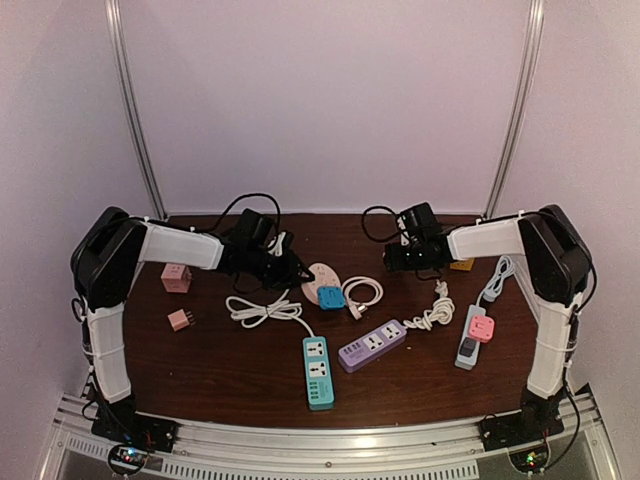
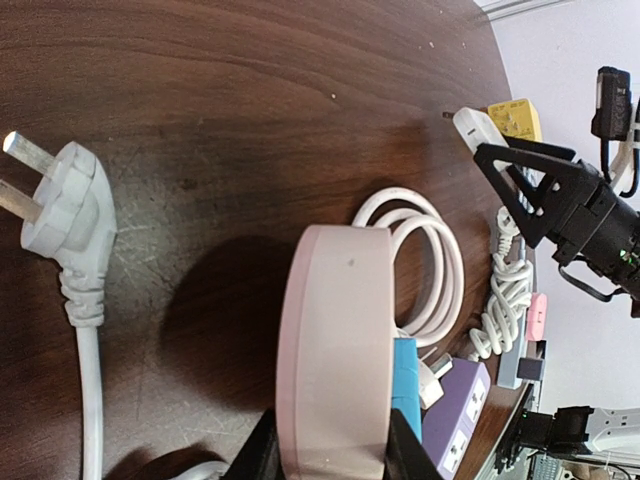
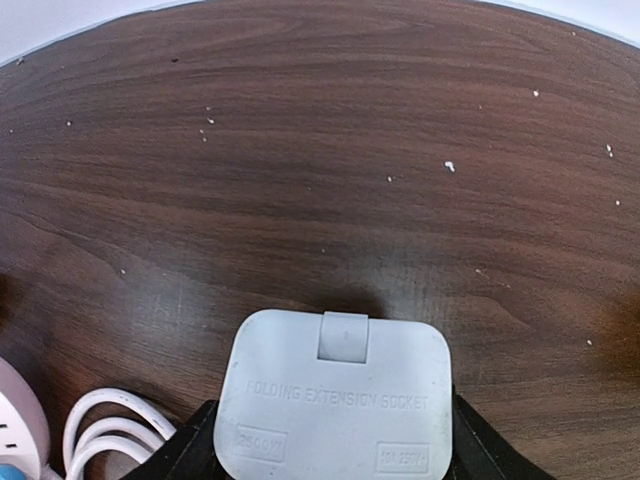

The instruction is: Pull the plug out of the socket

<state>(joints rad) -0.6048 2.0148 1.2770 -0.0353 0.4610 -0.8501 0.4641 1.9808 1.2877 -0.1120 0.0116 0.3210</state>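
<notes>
Foreground: a teal power strip [image 1: 318, 371] and a purple power strip [image 1: 372, 344] lie at the lower centre of the overhead frame, with no gripper on them.
Blue plug: the blue plug [image 1: 332, 297] sits just above them at mid-frame, pressed against the lower right of the pink socket [image 1: 318, 277].
Pink socket: a round disc, seen edge-on at the bottom centre of the left wrist view.
Left gripper: the left gripper [image 2: 330, 462] is clamped across the disc's thickness, one finger on each flat side.
Right gripper: the right gripper [image 3: 335, 448] is right of centre overhead, well apart from the plug. Its fingers press both sides of a grey folding adapter [image 3: 335, 395], apparently gripping it.
Progress: the socket looks braced, but the plug appears fully seated, so the pull itself seems undone. The right gripper would likely have to drop the adapter and take the plug.
Heading: in the left wrist view the plug juts from the socket's face toward the right of the frame. Its visible body runs longer up-and-down than across. The prongs are hidden.
</notes>
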